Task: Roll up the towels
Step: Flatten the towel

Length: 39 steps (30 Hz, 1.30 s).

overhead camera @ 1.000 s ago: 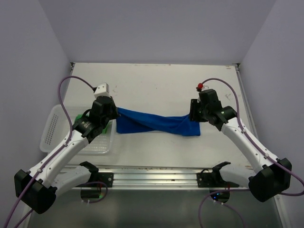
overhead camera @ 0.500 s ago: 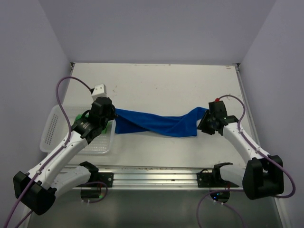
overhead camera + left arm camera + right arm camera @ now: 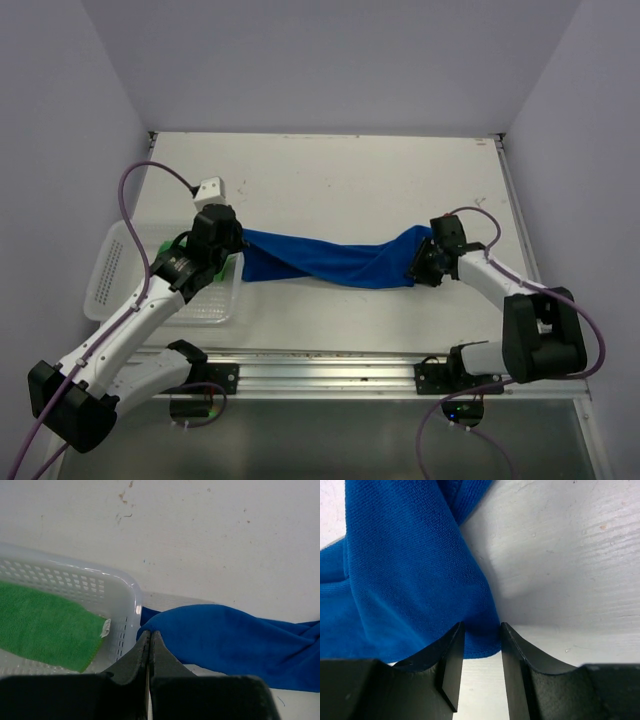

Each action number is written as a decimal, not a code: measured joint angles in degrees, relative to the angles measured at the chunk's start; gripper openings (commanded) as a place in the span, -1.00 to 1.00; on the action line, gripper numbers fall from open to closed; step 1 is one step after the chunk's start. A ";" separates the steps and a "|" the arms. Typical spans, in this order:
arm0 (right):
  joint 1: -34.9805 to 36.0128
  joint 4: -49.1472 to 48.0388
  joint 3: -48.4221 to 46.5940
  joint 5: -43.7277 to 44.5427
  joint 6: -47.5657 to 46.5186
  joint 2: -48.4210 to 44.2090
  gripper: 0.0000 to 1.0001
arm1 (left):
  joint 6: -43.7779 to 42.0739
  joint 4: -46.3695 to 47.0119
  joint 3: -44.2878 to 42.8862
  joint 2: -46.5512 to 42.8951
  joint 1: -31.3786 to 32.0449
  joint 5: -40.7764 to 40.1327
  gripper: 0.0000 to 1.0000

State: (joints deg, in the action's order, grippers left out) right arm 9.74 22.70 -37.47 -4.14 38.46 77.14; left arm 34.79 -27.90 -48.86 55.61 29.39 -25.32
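Note:
The blue towel (image 3: 330, 262) lies twisted across the middle of the table, stretched between both grippers. My left gripper (image 3: 238, 250) is shut on its left end, fingertips pressed together at the cloth's edge (image 3: 150, 632). The right gripper (image 3: 418, 265) is closing around the towel's right corner (image 3: 420, 580); its two fingers stand a little apart with a loose edge of cloth in the gap at the tips (image 3: 481, 627). The green towel (image 3: 45, 630) rests inside the white basket (image 3: 120, 590), mostly hidden under my left arm in the top view, where only a bit of green (image 3: 228, 268) shows.
The white perforated basket (image 3: 115, 270) sits at the table's left side, its corner right beside the blue towel's left end. Walls close the table in at the back and on both sides. A metal rail (image 3: 320, 370) runs along the near edge.
The right arm has folded down and its wrist has turned, bringing its fingers down to the towel's right end. The left arm has hardly moved.

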 measured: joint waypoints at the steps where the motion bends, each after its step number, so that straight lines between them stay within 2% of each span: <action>1: 0.00 -0.22 0.00 -0.02 -0.07 0.37 -0.26 | 0.00 0.00 0.00 0.00 -0.02 0.07 -1.00; 3: 0.00 -0.61 -0.02 0.00 -0.33 1.31 -0.34 | 0.00 0.00 0.00 0.00 0.00 0.33 -1.00; 8: 0.00 -1.18 -0.22 -0.07 -1.01 2.89 -0.80 | -0.02 0.02 0.00 0.00 0.00 1.01 -1.00; 12: 0.00 0.22 -0.57 0.85 -1.70 1.51 -0.88 | -0.04 0.02 0.00 0.00 0.00 1.18 -1.00; 15: 0.00 4.94 -3.78 3.69 -3.50 -1.46 -0.97 | -0.26 0.24 0.02 0.00 -0.02 1.62 -1.00; 20: 1.97 13.18 -15.26 11.52 -8.13 -4.81 -0.98 | -3.23 3.23 0.15 -0.02 0.00 5.92 -1.00; 23: 6.45 17.77 -24.30 16.48 -11.17 -2.36 -0.98 | -4.72 5.22 0.81 -0.22 0.00 8.52 -1.00; 28: 16.81 22.60 -38.40 22.05 -14.58 11.43 -0.96 | -5.88 6.91 2.43 -0.44 0.00 11.15 -1.00; 33: 23.65 25.18 -45.03 25.77 -16.11 28.79 -0.88 | -5.81 7.06 4.72 -1.79 0.07 11.74 -1.00; 36: 26.84 26.12 -45.55 26.67 -16.70 36.00 -0.70 | -5.55 6.88 5.70 -2.40 0.07 11.69 -1.00; 39: 29.00 26.43 -45.55 27.30 -17.09 37.81 -0.48 | -5.42 6.73 6.14 -2.38 0.07 11.72 -1.00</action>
State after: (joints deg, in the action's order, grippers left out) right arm 38.74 49.12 -83.02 23.16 21.37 114.96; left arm 29.36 -21.17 -42.72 53.23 29.45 -13.61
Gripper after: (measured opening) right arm 0.172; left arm 0.009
